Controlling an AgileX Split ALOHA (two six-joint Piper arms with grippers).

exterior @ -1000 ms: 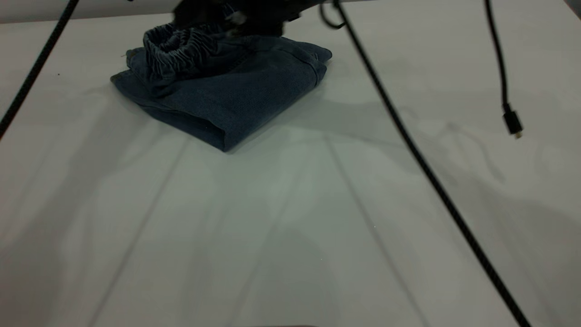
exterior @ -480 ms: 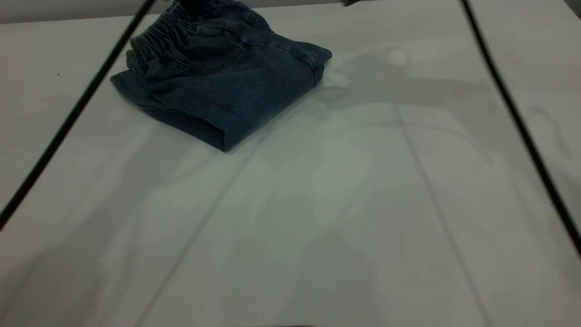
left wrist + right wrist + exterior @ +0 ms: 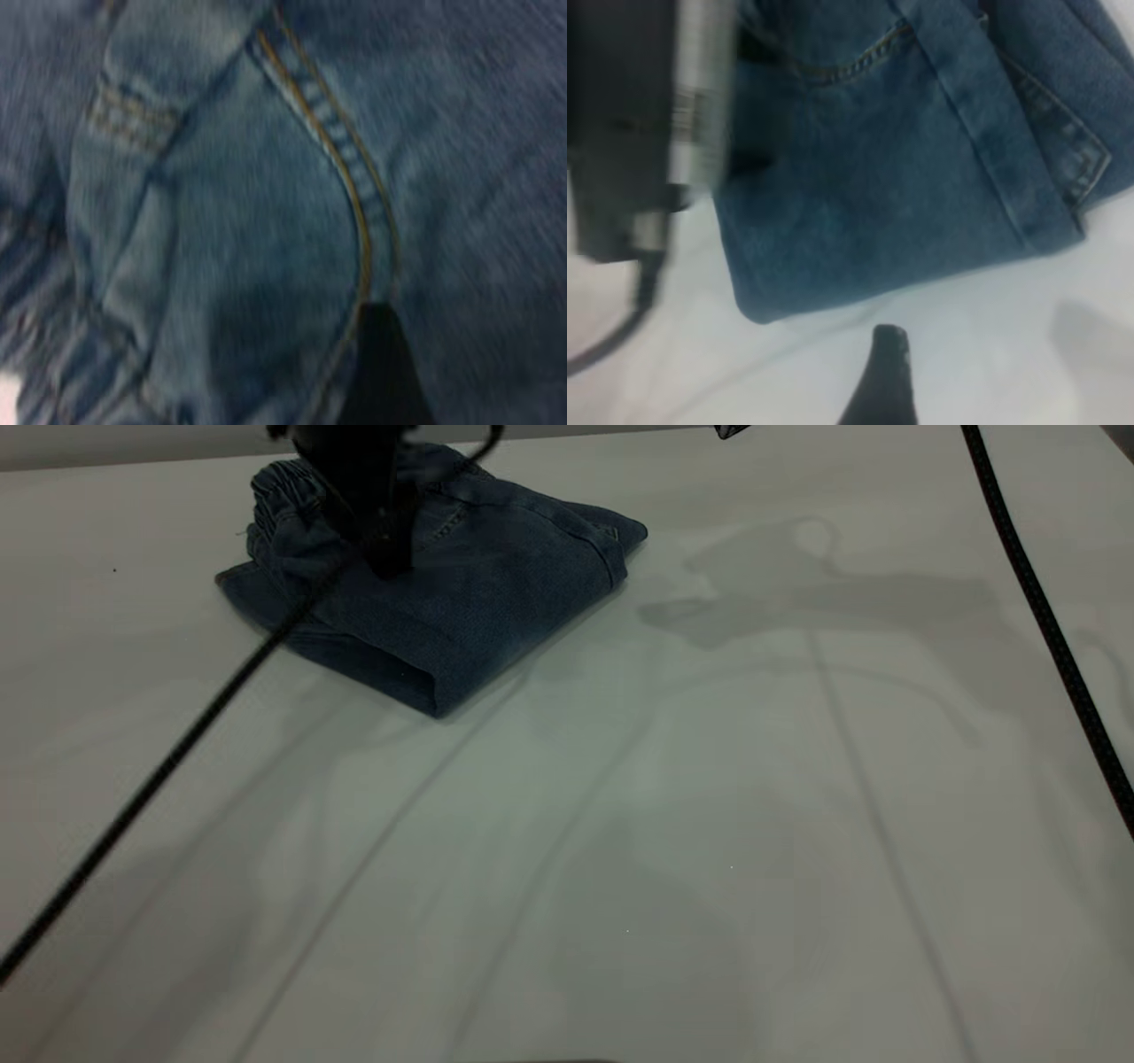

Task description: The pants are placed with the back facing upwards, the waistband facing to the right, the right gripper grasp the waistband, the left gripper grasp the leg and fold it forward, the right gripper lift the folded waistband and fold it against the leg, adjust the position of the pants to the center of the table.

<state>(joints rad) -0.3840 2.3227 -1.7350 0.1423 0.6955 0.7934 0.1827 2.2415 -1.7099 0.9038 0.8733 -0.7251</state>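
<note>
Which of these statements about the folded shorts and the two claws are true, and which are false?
1. The shorts lie folded on the table. True.
2. The shorts sit at the table's centre. False: they lie near its far edge, toward the exterior view's left.
3. The left claw is down on the shorts. True.
4. The right claw grips the waistband. False: its one visible finger is over bare table beside the shorts.
5. A mug stands beside the shorts. False: only cables cross the view.
</note>
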